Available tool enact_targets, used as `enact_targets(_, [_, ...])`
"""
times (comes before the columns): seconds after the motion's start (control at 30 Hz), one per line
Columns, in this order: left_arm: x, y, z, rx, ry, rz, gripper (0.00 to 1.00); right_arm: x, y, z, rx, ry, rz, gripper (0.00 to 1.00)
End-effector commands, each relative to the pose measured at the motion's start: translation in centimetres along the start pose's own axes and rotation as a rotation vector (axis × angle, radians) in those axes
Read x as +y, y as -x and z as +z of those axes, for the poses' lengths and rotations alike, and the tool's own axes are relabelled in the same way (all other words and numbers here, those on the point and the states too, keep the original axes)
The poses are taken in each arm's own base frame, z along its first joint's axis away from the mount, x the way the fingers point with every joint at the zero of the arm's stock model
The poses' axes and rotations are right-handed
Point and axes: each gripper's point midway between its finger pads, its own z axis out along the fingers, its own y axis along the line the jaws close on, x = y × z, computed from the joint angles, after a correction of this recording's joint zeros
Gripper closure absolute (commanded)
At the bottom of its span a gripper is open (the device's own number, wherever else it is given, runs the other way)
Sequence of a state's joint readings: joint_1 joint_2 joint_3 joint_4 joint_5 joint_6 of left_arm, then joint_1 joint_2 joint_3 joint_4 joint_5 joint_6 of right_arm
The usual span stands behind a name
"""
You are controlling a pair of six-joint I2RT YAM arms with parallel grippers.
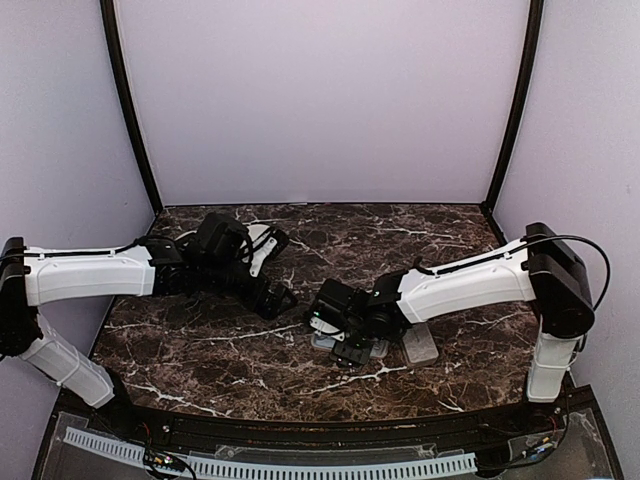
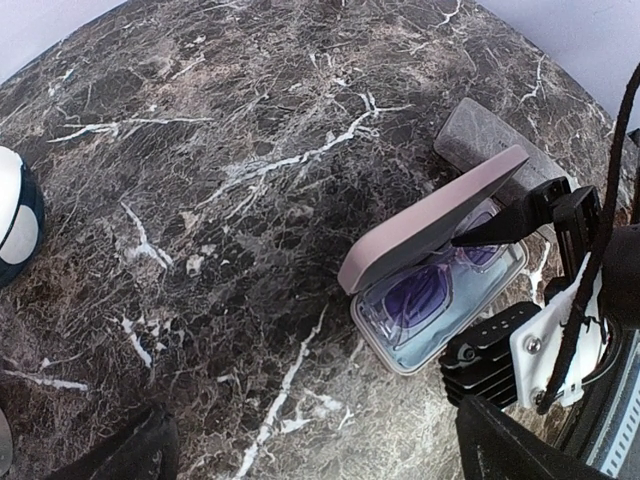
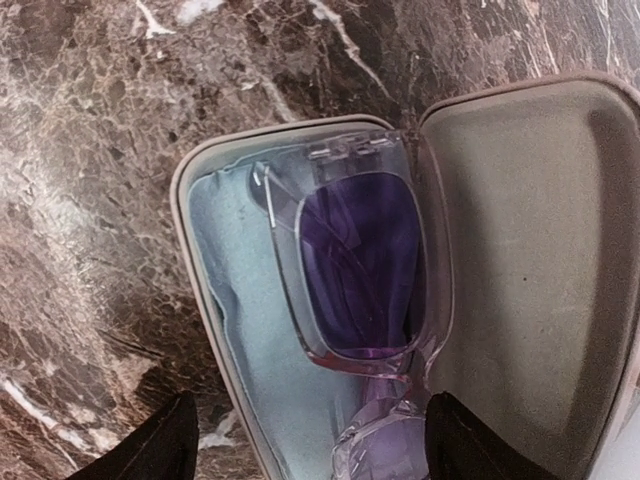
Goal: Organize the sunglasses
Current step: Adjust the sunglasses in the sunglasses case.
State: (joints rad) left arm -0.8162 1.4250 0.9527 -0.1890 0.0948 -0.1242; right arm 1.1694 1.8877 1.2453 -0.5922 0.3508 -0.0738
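Observation:
An open oblong case point(image 3: 520, 260) lies on the marble table, lined with a light-blue cloth point(image 3: 235, 300). In it lies a pair of sunglasses point(image 3: 360, 270) with a clear frame and purple lenses; no red or black pair shows. My right gripper point(image 3: 310, 450) is open and hovers right over the case, a finger on each side. From the left wrist view I see the case's raised lid point(image 2: 430, 225), the sunglasses point(image 2: 440, 295) and the right gripper point(image 2: 520, 345) beside them. My left gripper point(image 2: 320, 460) is open and empty, to the left of the case point(image 1: 322, 340).
A second, closed grey case point(image 2: 490, 135) lies just to the right of the open one; it also shows in the top view point(image 1: 420, 343). A white and dark rounded object point(image 2: 15, 215) sits at the back left, under the left arm point(image 1: 262, 245).

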Motion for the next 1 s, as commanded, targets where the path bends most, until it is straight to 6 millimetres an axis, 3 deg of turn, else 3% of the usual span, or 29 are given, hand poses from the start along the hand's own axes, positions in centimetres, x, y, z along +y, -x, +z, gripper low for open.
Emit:
enact_targets(0.0, [-0.1, -0.2, 0.0, 0.005, -0.015, -0.003, 0.01, 0.2, 0.5, -0.1, -0.005, 0.024, 0.007, 0.23])
enact_targets(0.97, [0.1, -0.8, 0.9, 0.029, -0.009, -0.008, 0.01, 1.9, 1.3, -2.2, -0.063, 0.108, 0.011, 0.44])
